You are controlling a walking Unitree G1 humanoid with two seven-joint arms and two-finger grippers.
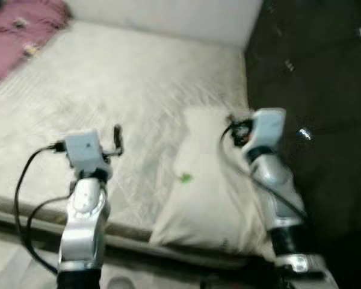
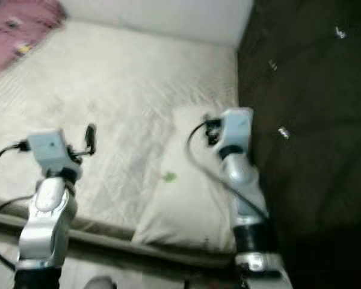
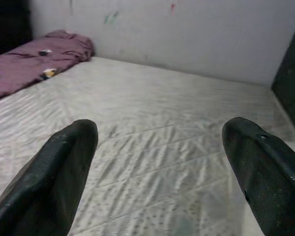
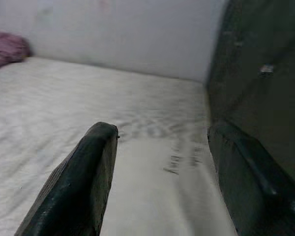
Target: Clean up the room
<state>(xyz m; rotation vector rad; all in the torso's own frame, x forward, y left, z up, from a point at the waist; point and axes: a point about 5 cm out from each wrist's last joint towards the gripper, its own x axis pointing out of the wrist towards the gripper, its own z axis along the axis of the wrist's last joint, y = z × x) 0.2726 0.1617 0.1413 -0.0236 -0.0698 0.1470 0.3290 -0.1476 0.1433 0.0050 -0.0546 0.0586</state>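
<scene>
Pillow (image 1: 210,180) on mattress (image 1: 108,90) | L gripper (image 3: 162,162) spread | R gripper (image 4: 162,162) spread over pillow

The bare mattress (image 1: 126,90) is lying open across its wide middle, giving free passage ahead of the left pincer (image 3: 160,162), whose fingers are standing well apart over it. A white pillow (image 1: 207,192) is taking up the near right corner of the bed under the right pincer (image 4: 160,167), which is also gaping wide, and a dark wall (image 1: 313,78) is closing off the right side just beside it. A purple blanket (image 1: 18,30) is bunching in the far left corner, and a pale wall (image 3: 187,29) is blocking the far edge.
</scene>
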